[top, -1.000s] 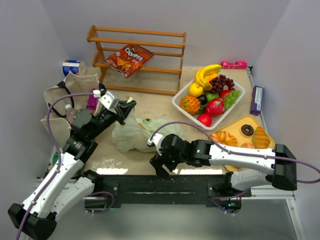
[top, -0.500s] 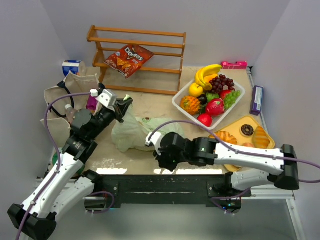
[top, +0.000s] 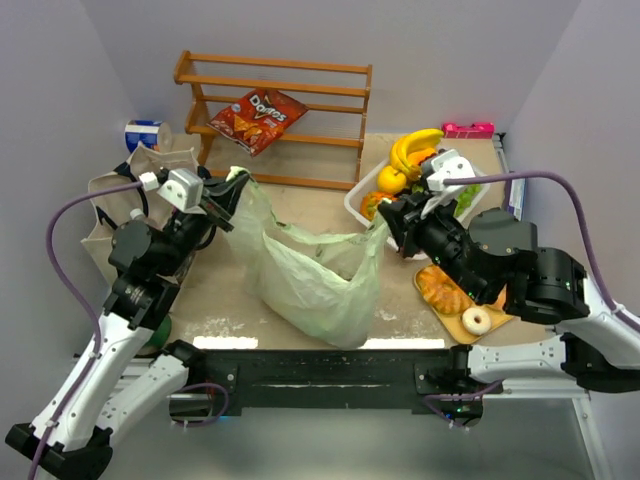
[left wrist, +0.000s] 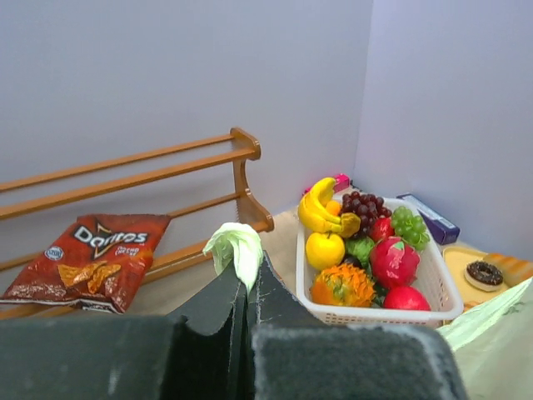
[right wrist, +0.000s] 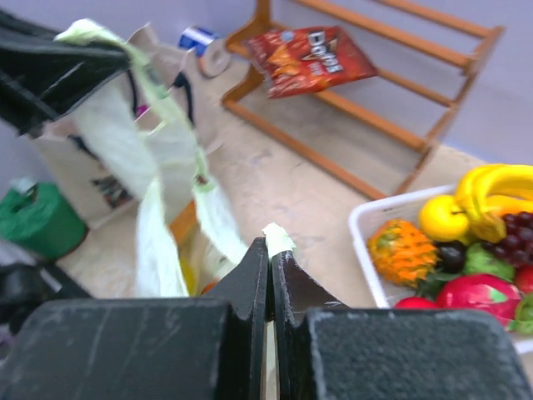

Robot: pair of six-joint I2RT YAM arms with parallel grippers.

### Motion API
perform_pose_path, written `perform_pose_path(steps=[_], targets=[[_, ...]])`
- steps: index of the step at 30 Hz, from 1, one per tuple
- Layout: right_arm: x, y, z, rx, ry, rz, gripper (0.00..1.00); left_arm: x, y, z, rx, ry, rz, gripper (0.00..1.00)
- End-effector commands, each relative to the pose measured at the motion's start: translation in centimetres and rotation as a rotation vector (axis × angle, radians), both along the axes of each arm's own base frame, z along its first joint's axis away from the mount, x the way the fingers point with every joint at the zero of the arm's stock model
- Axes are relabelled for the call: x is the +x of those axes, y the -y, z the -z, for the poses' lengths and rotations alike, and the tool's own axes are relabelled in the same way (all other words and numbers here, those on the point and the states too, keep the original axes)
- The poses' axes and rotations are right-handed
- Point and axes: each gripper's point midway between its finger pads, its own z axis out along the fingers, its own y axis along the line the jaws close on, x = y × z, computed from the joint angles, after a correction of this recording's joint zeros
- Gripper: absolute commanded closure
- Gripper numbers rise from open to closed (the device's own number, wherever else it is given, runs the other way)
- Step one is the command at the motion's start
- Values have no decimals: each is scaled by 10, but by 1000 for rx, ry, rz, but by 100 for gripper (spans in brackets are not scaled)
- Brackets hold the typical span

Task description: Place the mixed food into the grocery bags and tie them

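The pale green plastic grocery bag (top: pixel 312 285) hangs stretched between both grippers above the table. My left gripper (top: pixel 234 187) is shut on one loop handle (left wrist: pixel 237 247), whose end sticks out above the closed fingers. My right gripper (top: pixel 385 226) is shut on the other handle (right wrist: pixel 276 240). Something orange and yellow shows inside the bag (right wrist: pixel 158 225) in the right wrist view. The beige tote (top: pixel 108 205) with black handles stands at the left. Toy fruit and vegetables (top: pixel 415 155) fill a white basket (top: pixel 356 205) behind the right gripper. A red Doritos packet (top: pixel 258 115) lies on the wooden rack (top: pixel 275 68).
A yellow tray (top: pixel 505 318) with pastries and a doughnut lies under the right arm. A pink item (top: pixel 468 129) sits at the back right corner. A blue and white can (top: pixel 146 133) lies behind the tote, and a green object (top: pixel 158 332) is by the left arm.
The right gripper shut on the bag's handle near the front edge, then rose and swung right. The left gripper lifted too, so the bag went from crumpled on the table to hanging between them.
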Motion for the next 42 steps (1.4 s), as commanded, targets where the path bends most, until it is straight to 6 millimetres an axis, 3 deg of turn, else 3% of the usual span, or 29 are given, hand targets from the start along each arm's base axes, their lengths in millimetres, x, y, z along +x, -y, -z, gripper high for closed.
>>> perform_pose_path(steps=[1, 6, 9, 14, 16, 17, 18, 19, 20, 21, 24, 26, 27, 29, 30, 33, 34, 36, 38, 42], targets=[[20, 21, 2, -7, 58, 185, 100, 3, 6, -5, -7, 24, 26, 100], [25, 37, 37, -55, 20, 267, 100, -4, 21, 23, -17, -4, 122, 100], [26, 47, 60, -92, -5, 303, 100, -3, 32, 54, -13, -78, 180, 100], [29, 51, 77, -129, -15, 336, 100, -8, 38, 63, -13, -93, 228, 100], [30, 49, 72, -134, -11, 328, 84, -11, 36, 58, -26, -80, 223, 100], [30, 45, 69, -131, -13, 314, 68, -12, 36, 55, -31, -69, 224, 100], [29, 44, 54, -96, -8, 301, 34, -15, 36, 51, -37, -63, 233, 100], [27, 42, 47, -83, -6, 282, 21, -17, 36, 48, -38, -54, 239, 100], [25, 35, 40, -68, -11, 246, 13, -18, 37, 48, -39, -56, 246, 100], [22, 34, 19, -11, -4, 217, 6, -20, 38, 45, -41, -55, 257, 100], [14, 10, -14, 77, 22, 83, 2, -22, 39, 46, -45, -64, 268, 100], [12, -6, -24, 104, 34, 33, 1, -23, 41, 47, -42, -66, 280, 100], [12, -26, -28, 104, 31, -10, 1, -26, 43, 47, -31, -61, 301, 94], [16, -45, -29, 92, 25, -38, 1, -29, 43, 46, -27, -66, 309, 74], [13, -57, -38, 108, 25, -97, 1, -30, 42, 42, -26, -57, 305, 53], [40, -82, -33, 130, -12, -169, 1, -34, 36, 36, -26, -48, 280, 25], [51, -90, -27, 151, -46, -230, 1, -37, 33, 33, -26, -40, 275, 21], [53, -106, -22, 162, -59, -306, 1, -39, 31, 32, -13, -38, 269, 13], [48, -126, -10, 152, -92, -393, 1, -41, 28, 31, -4, -49, 254, 10], [58, -142, 14, 121, -118, -414, 1, -45, 27, 25, 17, -35, 260, 5]])
